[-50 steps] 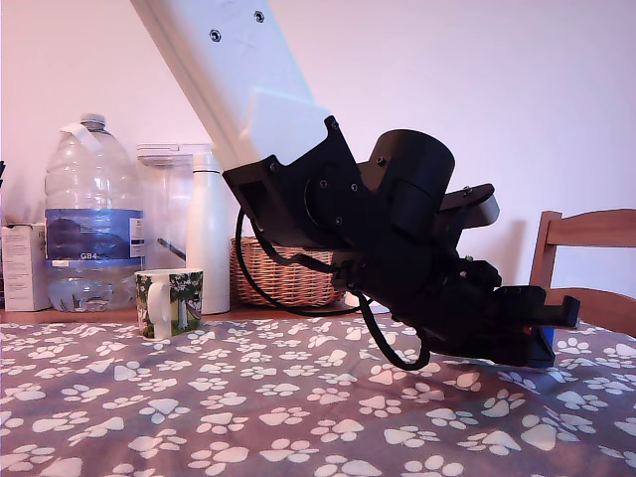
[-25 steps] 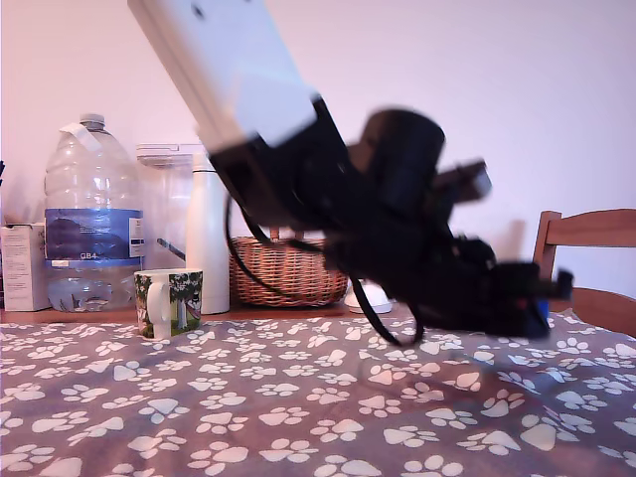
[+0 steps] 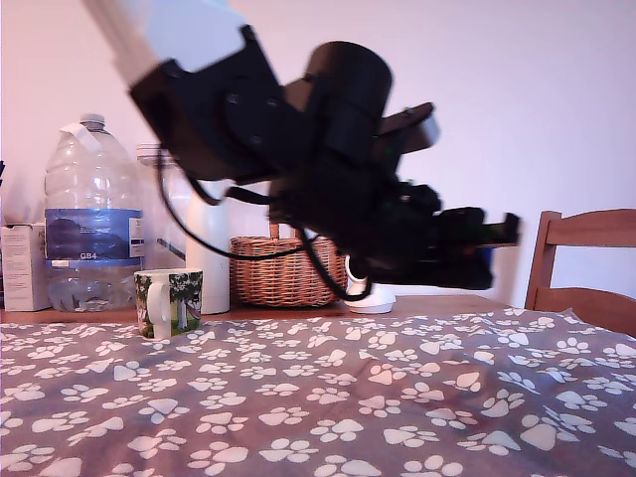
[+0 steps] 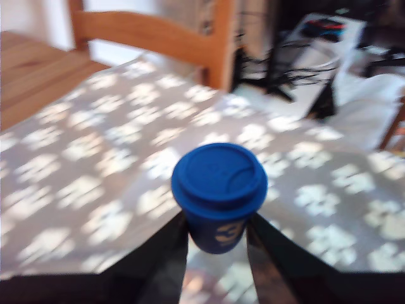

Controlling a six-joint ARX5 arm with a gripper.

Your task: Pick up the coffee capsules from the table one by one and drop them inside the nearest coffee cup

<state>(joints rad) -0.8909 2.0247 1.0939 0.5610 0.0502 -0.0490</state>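
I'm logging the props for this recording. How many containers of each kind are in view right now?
Capsule, held in the gripper: 1
Mug: 1
Water jug: 1
White bottle: 1
Wicker basket: 1
Clear tub: 1
Carton: 1
Total: 7

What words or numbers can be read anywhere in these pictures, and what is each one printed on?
"3": on the side of the small dark-blue plastic capsule, held in the black claw.
"GB4": it looks like this on the blue label of the big clear plastic water bottle; the label's other print is too small to read.
White ceramic mug: a green tree picture, no words.
White box at the exterior view's left edge: print too small to read.
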